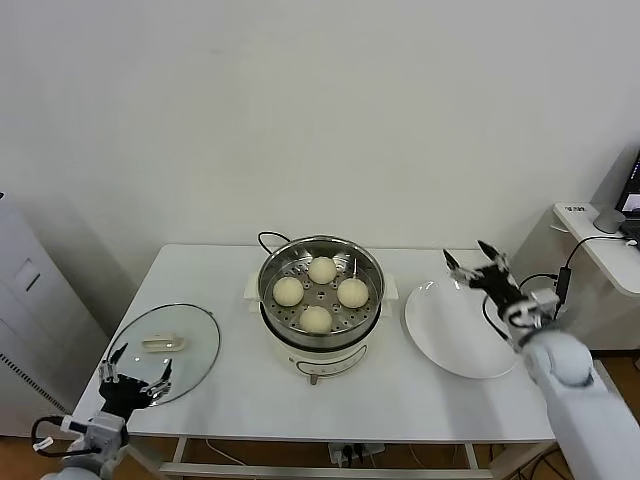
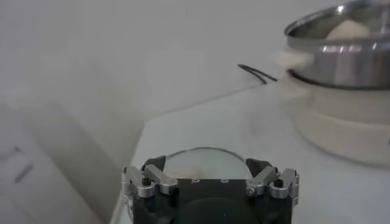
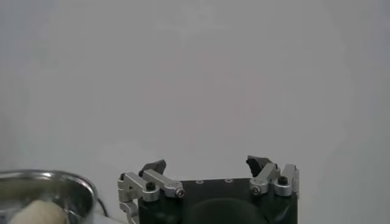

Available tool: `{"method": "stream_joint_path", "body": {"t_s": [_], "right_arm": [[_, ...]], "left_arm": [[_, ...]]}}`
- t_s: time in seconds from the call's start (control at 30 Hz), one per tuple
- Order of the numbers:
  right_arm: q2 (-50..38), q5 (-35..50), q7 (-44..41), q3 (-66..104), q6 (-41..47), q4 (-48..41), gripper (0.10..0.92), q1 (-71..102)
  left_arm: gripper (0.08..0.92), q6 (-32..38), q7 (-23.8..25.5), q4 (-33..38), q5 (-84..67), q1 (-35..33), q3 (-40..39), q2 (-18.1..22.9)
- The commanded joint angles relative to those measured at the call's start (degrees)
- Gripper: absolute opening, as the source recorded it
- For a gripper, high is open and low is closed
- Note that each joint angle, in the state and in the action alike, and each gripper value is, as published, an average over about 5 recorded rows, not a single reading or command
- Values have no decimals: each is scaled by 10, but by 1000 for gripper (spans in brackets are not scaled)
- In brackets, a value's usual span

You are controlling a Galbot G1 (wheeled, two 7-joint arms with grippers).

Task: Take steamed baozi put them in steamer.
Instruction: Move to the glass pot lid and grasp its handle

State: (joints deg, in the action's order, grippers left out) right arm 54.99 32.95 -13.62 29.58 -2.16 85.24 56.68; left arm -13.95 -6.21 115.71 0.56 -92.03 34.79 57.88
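At the desk's (image 1: pixel 250 385) near left corner the left end effector (image 1: pixel 137 375) hangs low with its fingers spread and nothing between them; its arm is cut off by the bottom of the head view. It sits at the near rim of the glass lid (image 1: pixel 170 350), which lies flat close to the desk's left edge, a white handle (image 1: pixel 163 343) on top. In the left wrist view only a pale arc of that lid (image 2: pixel 204 161) shows past the left end effector (image 2: pixel 210 176).

Bare desk separates the lid from the steamer (image 1: pixel 320 300), which stands mid-desk on a white base (image 1: pixel 318 362). A black cord (image 1: pixel 268 238) loops out behind it. Four baozi (image 1: pixel 321 269) (image 1: pixel 288 291) (image 1: pixel 352 292) (image 1: pixel 316 319), smooth, round and cream-white, rest apart on the perforated floor inside. The wrist views catch only part of the steamer and part of a bun.

Just right of the steamer lies a white plate (image 1: pixel 455 335), reaching near the desk's right edge. The right end effector (image 1: pixel 478 265) hovers over its far rim, fingers wide apart, holding nothing (image 3: pixel 207 176).
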Motion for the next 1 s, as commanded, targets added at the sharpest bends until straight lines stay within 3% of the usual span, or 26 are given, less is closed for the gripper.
{"method": "stream_joint_path", "body": {"t_s": [0.03, 0.33, 0.57, 1.0], "right_arm": [[82, -44, 11, 135, -22, 19, 823, 137], [111, -65, 2, 124, -27, -5, 823, 128], [112, -76, -8, 115, -31, -20, 823, 121], [120, -91, -21, 113, -35, -29, 823, 117]], "left_arm": [[823, 162, 11, -101, 399, 6, 7, 21], [823, 218, -15, -199, 634, 65, 32, 54], [823, 265, -64, -284, 753, 134, 52, 77], [823, 300, -98, -360, 799, 193, 49, 88]]}}
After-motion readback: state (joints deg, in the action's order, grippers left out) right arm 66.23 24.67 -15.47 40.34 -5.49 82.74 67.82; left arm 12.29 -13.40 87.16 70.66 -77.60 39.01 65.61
